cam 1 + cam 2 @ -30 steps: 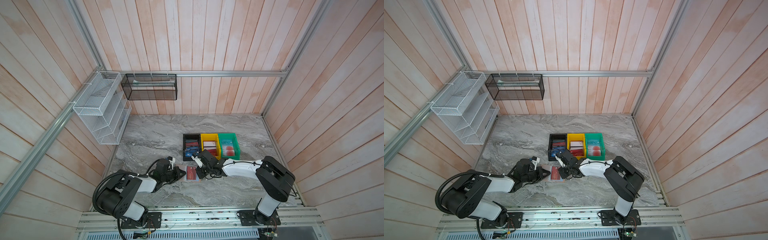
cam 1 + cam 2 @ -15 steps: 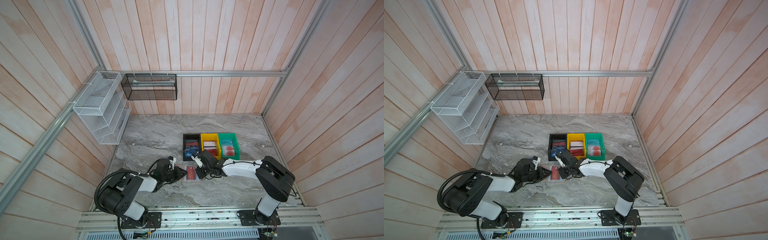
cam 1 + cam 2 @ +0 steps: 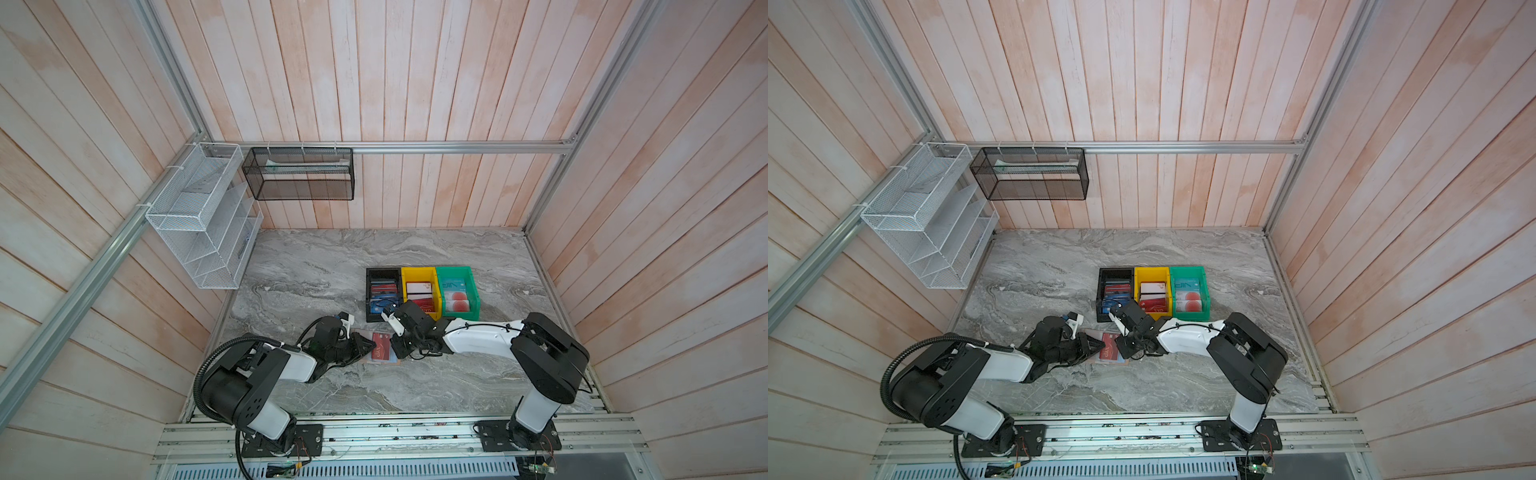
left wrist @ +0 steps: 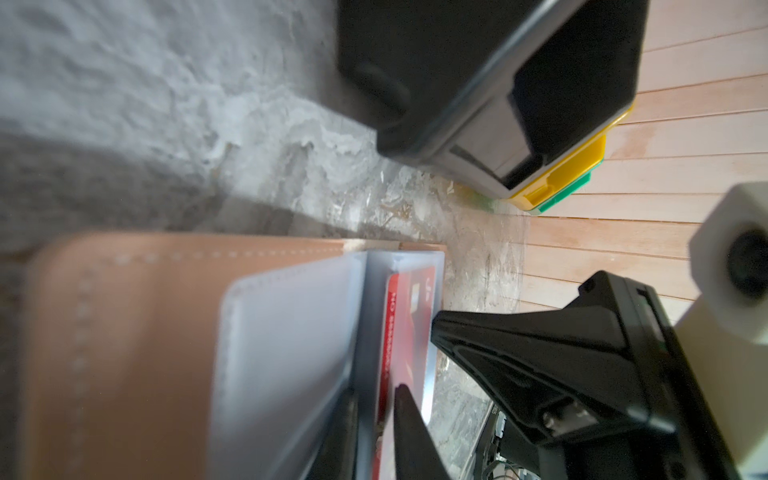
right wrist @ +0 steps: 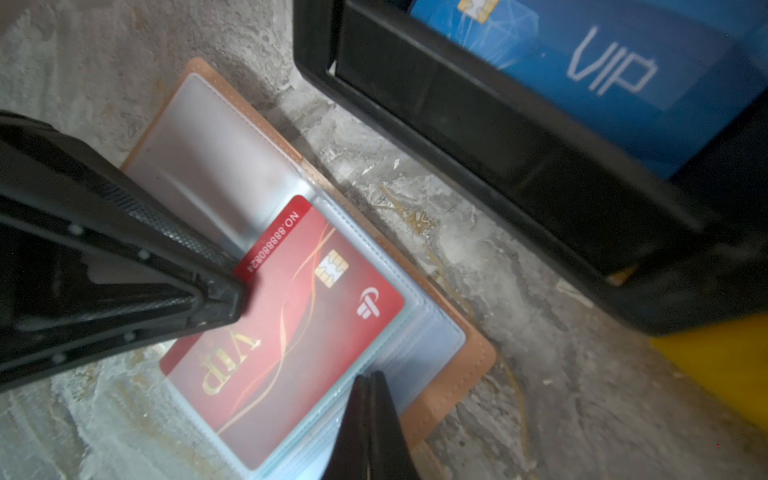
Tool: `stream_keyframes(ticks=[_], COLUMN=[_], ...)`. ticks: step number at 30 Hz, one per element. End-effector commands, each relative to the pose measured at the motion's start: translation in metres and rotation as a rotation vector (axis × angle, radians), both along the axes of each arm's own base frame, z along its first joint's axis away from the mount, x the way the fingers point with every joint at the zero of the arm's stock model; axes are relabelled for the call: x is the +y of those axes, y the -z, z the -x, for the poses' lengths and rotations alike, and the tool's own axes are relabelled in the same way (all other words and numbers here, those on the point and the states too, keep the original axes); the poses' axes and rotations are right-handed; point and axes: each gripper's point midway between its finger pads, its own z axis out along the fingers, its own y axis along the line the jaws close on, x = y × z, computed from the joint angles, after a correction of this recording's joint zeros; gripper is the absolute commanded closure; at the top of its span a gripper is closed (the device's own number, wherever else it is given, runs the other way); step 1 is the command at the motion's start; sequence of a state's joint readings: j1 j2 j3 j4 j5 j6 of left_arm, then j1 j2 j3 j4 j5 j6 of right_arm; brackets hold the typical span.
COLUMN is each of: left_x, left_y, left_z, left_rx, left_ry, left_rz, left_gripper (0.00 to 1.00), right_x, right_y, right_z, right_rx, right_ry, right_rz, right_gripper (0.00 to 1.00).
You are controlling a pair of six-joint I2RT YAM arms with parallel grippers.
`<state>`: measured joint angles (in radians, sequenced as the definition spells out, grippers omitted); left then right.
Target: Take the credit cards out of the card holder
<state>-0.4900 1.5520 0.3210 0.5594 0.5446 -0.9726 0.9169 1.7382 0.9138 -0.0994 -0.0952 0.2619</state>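
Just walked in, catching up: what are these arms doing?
They are working on an open tan card holder on the marble table. The right gripper, shut, rests on its clear sleeves. The left gripper has its tips at the exposed edge of a red VIP card, mostly inside its sleeve; whether it grips is unclear.

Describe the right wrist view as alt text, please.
A red VIP card sits in a clear sleeve of the open tan card holder, with the left gripper at its edge. The shut right gripper is at the card's opposite side; a black bin stands nearby.
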Motion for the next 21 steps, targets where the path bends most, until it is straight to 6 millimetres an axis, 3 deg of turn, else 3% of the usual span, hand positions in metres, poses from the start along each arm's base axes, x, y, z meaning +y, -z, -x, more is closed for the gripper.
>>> stream_keyframes(ticks=[1,21], left_x=[-0.0027,0.0071], left_y=[-0.0044,-0.0035], left_z=[-0.0012,-0.0038], left_rx=[-0.017,-0.018], left_ry=[0.011,-0.015], left_rz=[0.002,-0.023], left_gripper=[0.81,0.80], right_x=[-0.0075,-0.0105], right_y=[0.0217,0.0289], right_z=[0.0171,0.0203], right_rx=[0.064,0.082], right_ry=[-0.024,-0.026], right_rz=[0.059,0.074], right_gripper=[0.95,0.95])
